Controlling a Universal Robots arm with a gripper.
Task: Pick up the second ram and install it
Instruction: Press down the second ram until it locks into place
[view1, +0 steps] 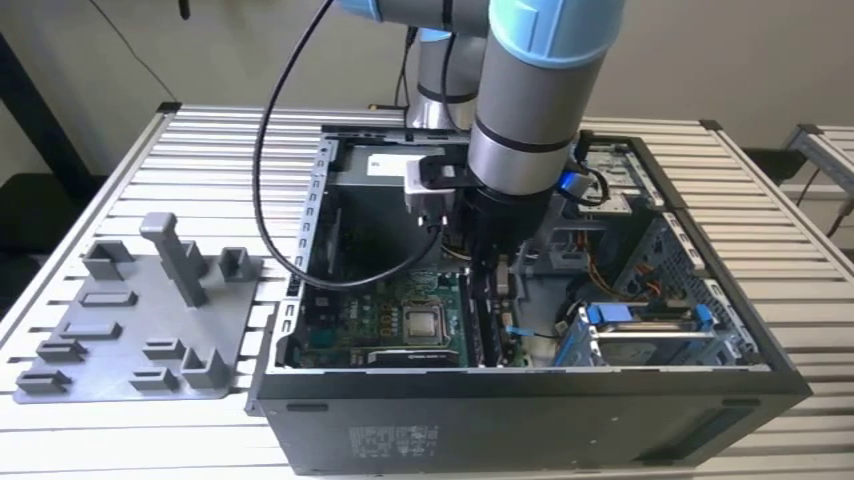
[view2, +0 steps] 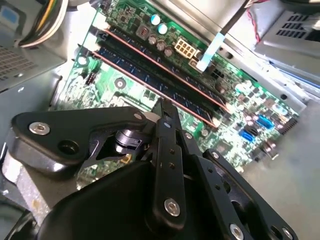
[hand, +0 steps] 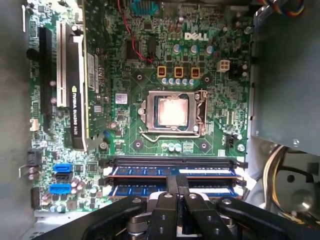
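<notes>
The second ram (hand: 172, 191) sits in a slot on the green motherboard (hand: 150, 125), parallel to and just beside another ram stick (hand: 170, 171). The gripper (hand: 178, 186) stands directly over it inside the open computer case (view1: 534, 400), its two black fingers (hand: 172, 182) drawn together with almost no gap, tips at the stick's top edge; whether they pinch it I cannot tell. In the first wrist view the bare processor (hand: 171, 111) lies beyond the ram slots. In the exterior view the arm (view1: 534, 120) reaches down into the case, which rests on a slatted surface (view1: 160, 160). A gray holder tray (view1: 134, 320) lies on the exterior view's left.
</notes>
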